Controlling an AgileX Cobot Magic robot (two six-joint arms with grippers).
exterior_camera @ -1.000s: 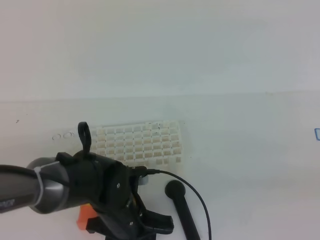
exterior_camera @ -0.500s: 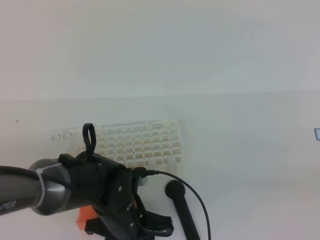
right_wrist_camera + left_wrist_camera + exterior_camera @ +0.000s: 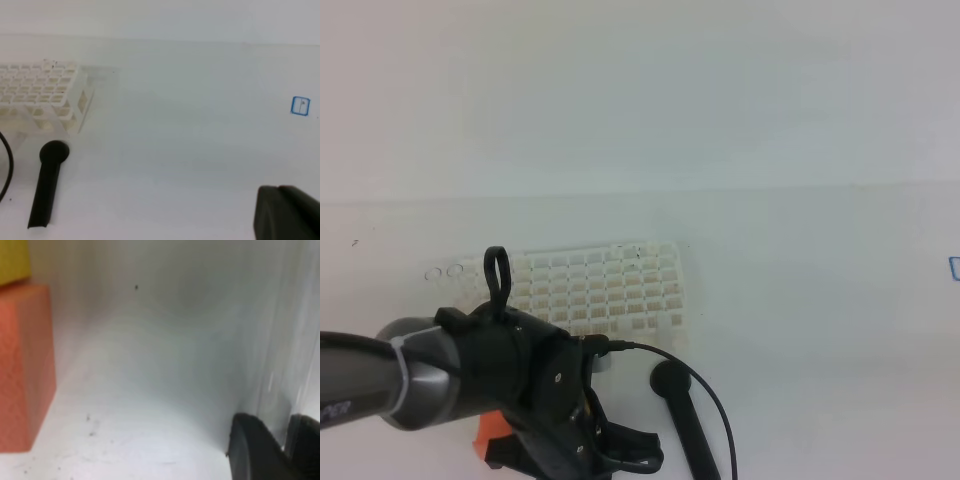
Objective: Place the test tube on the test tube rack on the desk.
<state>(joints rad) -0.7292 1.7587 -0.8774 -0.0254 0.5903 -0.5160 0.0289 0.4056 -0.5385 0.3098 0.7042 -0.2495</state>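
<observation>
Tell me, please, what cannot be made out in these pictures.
- Thin transparent test tube: in the left wrist view, only blurred pale streaks; whether the left gripper grips it is unclear.
- Left gripper's fingertips: in the exterior high view, cut off by the bottom edge.
- Orange foam block: in the exterior high view, mostly hidden by the black left arm.
- Right gripper: in the right wrist view, cut off by the corner.

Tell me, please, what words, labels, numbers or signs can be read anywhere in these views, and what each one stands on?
No text reads clearly.
Left arm: white lettering at the picture's edge, cut off, unreadable.
Blue-framed sticker on the desk: mark inside too small to read.
</observation>
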